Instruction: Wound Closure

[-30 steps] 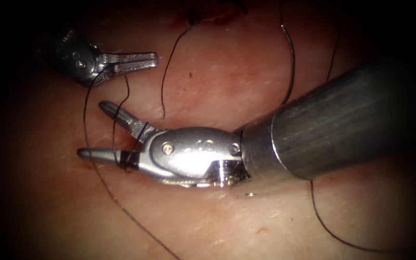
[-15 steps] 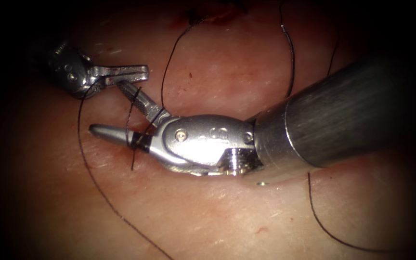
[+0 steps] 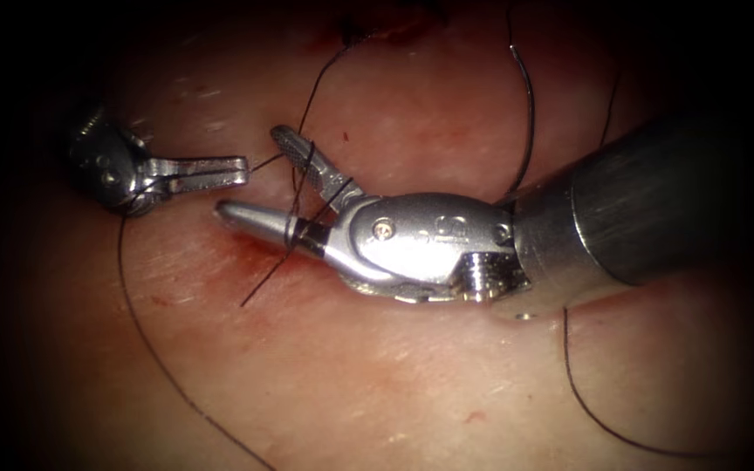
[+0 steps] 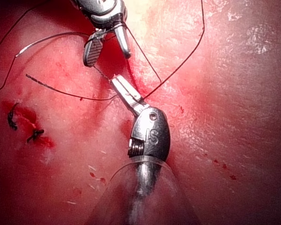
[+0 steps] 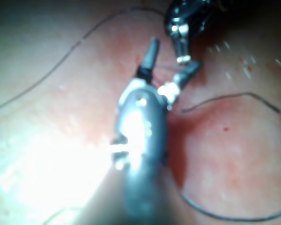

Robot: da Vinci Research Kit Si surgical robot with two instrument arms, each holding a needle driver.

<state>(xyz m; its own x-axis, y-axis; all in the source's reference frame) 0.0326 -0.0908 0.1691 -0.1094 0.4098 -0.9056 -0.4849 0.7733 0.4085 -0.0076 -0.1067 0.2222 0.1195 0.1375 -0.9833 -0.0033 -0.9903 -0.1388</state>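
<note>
Withdrawing toward 3 o'clock with right tool [image 3: 259, 179] jaws spread wide, thread [image 3: 294, 196] wrapped around both, left tool [image 3: 220, 172] clamping thread end at 9 o'clock, tightening loops; needle in view.

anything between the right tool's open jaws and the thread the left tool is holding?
Nothing visible. The left tool is shut on the thread, which runs straight to the right tool, whose jaws stand open with thread already crossing between them near the hinge. Below lies bare tissue. I can make out a needle behind the right tool.
</note>
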